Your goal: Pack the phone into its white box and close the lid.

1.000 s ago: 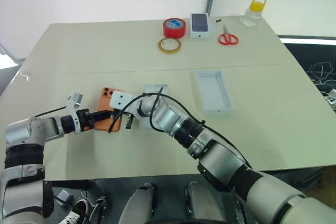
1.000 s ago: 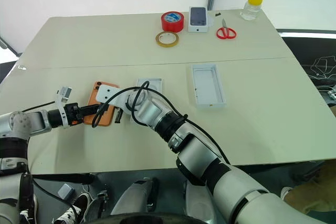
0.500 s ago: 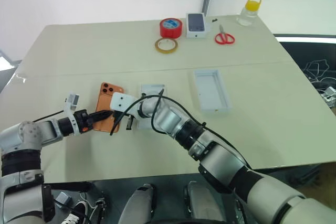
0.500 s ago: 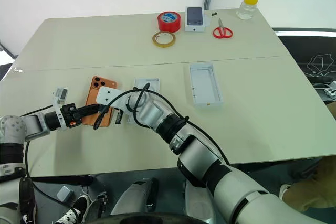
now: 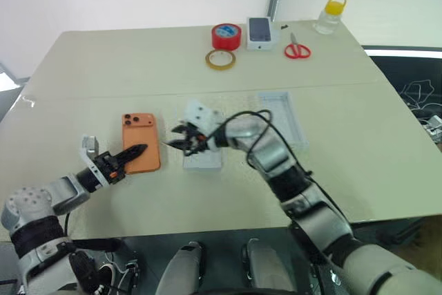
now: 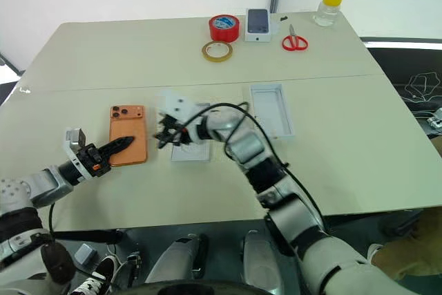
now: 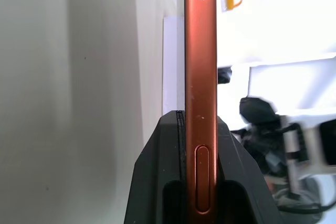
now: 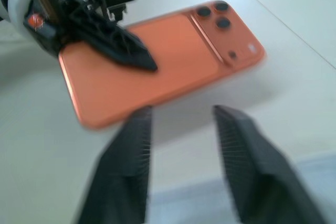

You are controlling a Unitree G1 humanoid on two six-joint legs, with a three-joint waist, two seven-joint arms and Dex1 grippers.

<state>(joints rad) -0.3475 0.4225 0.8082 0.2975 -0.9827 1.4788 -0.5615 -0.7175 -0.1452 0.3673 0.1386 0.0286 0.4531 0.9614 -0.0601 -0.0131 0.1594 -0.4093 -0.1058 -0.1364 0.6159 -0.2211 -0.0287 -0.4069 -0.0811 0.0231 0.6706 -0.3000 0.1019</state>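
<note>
Left eye view: the orange phone is held back-up just above the beige surface, camera lenses at its far end. The left end effector is clamped on the phone's left edge; in the left wrist view the phone's side rail sits squeezed between the black fingers. Just right of the phone hangs the right end effector, fingers parted and empty, tips aimed toward the phone; the right wrist view shows a clear gap between its two fingers and the phone beyond them. Beneath this end effector, beside the phone, rests the white box. Farther right of the phone, well apart, lies the lid, open side up. Along the surface's far edge, well beyond the phone: red tape roll, clear tape roll, small printed phone box, red scissors, yellow-capped bottle.
</note>
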